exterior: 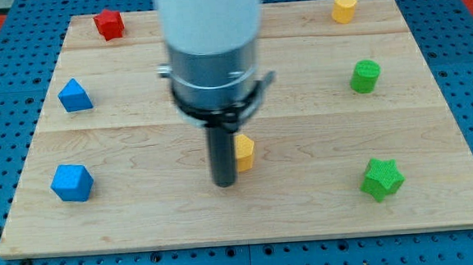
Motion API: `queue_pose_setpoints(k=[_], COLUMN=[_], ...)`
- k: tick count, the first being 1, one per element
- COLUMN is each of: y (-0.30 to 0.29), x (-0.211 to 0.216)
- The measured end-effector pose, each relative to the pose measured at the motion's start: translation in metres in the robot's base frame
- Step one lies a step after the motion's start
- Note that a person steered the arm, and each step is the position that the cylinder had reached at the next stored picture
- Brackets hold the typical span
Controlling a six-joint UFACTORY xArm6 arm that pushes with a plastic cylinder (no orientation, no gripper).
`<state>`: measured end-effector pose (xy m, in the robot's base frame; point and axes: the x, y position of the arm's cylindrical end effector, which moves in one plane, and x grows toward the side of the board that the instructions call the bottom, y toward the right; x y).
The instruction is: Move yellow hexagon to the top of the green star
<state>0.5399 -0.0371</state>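
Observation:
The yellow hexagon (pixel 245 152) lies near the middle of the wooden board, partly hidden behind my rod. My tip (pixel 225 183) rests on the board just left of and slightly below the hexagon, touching or nearly touching its left side. The green star (pixel 382 179) lies at the view's lower right, well to the right of the hexagon and a little lower.
A green cylinder (pixel 365 76) sits above the star at the right. A yellow heart (pixel 344 9) is at the top right. A red block (pixel 109 24) is at the top left. A blue triangle (pixel 75 95) and a blue block (pixel 73 183) are at the left. The board's edge (pixel 243 240) runs along the view's bottom.

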Motion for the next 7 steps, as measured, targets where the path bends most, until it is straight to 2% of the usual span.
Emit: queue_pose_setpoints(k=[1, 2, 3, 5, 7], y=[-0.062, 0.036, 0.092, 0.156, 0.175], x=[-0.014, -0.038, -0.042, -0.044, -0.045])
